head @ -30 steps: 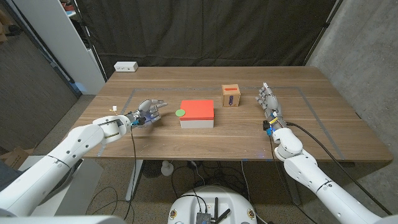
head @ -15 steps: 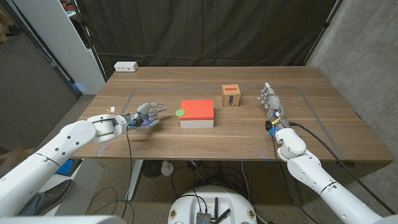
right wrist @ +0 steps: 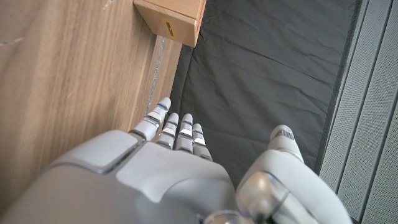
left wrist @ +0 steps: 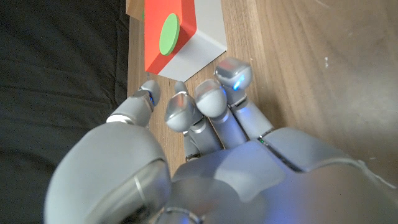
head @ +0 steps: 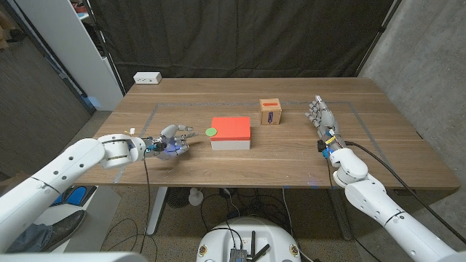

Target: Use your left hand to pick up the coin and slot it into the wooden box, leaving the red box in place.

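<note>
1. The coin (head: 211, 132) is a flat green disc, sitting on the left end of the red box (head: 231, 131), right at its edge.
2. The wooden box (head: 271, 113) is a small cube with a red slot panel on its top, further back on the counter (head: 291, 156).
3. My left hand (head: 172, 141) is just left of the red box, fingers spread, holding nothing. It's slid a bit closer to me since a second ago.
4. My right hand (head: 322, 124) is on its edge near the wooden box, fingers straight and together, shifted slightly right.

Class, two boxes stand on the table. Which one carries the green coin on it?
The flat red-topped box with white sides, in the table's middle; the round green coin lies on its left end. The small wooden box behind it bears only slots.
</note>
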Action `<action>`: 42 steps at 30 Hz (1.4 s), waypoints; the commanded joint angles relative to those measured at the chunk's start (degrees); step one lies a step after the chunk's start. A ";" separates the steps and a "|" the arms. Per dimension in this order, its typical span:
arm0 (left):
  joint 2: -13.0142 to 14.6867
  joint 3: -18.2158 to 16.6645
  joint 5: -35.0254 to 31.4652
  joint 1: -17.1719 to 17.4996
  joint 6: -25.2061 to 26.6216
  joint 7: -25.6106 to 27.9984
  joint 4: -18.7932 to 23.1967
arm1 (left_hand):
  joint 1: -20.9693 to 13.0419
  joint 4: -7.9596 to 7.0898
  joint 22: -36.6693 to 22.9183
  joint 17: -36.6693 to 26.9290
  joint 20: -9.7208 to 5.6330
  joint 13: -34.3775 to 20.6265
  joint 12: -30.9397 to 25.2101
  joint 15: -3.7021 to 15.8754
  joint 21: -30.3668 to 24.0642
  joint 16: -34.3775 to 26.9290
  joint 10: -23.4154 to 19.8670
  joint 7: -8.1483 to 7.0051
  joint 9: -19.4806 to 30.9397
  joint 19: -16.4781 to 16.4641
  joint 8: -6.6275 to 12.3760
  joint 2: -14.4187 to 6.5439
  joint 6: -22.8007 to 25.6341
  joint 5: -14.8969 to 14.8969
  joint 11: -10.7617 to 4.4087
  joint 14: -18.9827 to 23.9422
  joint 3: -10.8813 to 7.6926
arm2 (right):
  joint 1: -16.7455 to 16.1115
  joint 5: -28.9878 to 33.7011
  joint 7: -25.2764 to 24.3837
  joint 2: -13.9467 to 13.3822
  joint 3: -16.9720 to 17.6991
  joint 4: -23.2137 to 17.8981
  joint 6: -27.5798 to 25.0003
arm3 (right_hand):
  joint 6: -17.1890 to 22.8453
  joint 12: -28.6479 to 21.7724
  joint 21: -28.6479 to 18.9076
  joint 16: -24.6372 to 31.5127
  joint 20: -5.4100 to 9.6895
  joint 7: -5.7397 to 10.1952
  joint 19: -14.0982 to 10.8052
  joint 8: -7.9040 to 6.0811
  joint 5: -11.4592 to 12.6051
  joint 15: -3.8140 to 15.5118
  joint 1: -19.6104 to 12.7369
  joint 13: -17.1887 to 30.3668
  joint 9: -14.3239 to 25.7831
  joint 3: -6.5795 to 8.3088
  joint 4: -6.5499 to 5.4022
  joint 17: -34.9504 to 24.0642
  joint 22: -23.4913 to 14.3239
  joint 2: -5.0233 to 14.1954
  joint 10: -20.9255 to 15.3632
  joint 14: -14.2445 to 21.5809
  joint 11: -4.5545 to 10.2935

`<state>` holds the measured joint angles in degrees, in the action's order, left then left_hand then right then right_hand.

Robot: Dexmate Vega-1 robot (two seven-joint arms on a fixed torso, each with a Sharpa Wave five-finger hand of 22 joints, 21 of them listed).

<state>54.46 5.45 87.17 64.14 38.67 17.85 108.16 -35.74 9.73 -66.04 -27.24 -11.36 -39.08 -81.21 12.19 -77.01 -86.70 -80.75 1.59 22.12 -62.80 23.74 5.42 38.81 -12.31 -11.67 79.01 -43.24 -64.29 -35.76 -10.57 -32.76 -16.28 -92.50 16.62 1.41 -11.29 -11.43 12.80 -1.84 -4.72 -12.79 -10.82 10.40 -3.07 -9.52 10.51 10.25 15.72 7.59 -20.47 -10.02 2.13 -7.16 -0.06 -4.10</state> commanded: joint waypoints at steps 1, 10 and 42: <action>3.20 1.39 4.71 -2.18 4.03 5.73 2.20 | 0.20 0.13 0.44 -0.16 -0.79 -0.31 -0.52 0.00 0.61 0.16 0.20 -0.13 -0.09 -0.36 0.09 0.40 -1.16 0.19 -0.13 -0.40 -0.04 | 0.74 -2.73 3.65 -0.73 0.73 2.52 0.27 | -0.22 -0.23 0.02 0.12 -0.29 0.27 -0.23 -0.17 -0.18 -0.02 -0.42 0.34 0.23 0.18 0.48 0.04 -0.05 0.13 -0.24 0.50 -0.14; 4.29 4.99 7.06 -6.91 6.31 13.57 3.35 | -3.89 1.21 1.80 -0.25 -0.95 0.48 0.11 -0.02 0.52 0.01 0.42 -1.05 0.48 -1.01 1.18 1.70 -1.11 0.26 -0.17 -0.26 0.40 | 1.33 -2.79 4.21 -0.75 0.66 3.83 0.56 | -0.24 -0.21 0.02 0.13 -0.31 0.37 -0.26 -0.18 -0.19 -0.16 -0.44 0.35 0.23 0.16 0.48 0.07 -0.05 0.15 -0.30 0.54 -0.09; 2.40 11.16 5.38 -12.77 6.59 5.71 -0.82 | -4.77 -0.13 6.51 -1.77 -0.83 0.95 0.45 -0.03 1.87 1.40 0.32 -0.31 -0.14 -0.91 3.85 -0.49 1.18 0.47 -0.13 -0.62 3.00 | 1.00 -2.71 3.76 -1.80 1.41 4.52 0.18 | -0.27 -0.24 0.03 0.17 -0.36 0.53 -0.29 -0.22 -0.21 -0.23 -0.53 0.40 0.24 0.13 0.50 0.18 -0.06 0.25 -0.77 0.67 -0.11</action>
<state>57.33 15.56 93.09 52.39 45.08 25.50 108.15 -40.36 9.57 -59.74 -28.84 -11.75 -37.72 -80.70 12.16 -75.22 -85.76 -80.32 1.16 21.78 -63.40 27.14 5.64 39.31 -11.86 -11.66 78.98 -40.37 -63.42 -38.55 -7.02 -34.38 -14.97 -88.63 16.79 1.10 -11.29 -11.43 12.80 -2.05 -4.42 -13.00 -10.82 10.40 -3.00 -9.52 10.81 10.26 15.72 7.59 -20.20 -10.01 2.13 -7.46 0.27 -4.41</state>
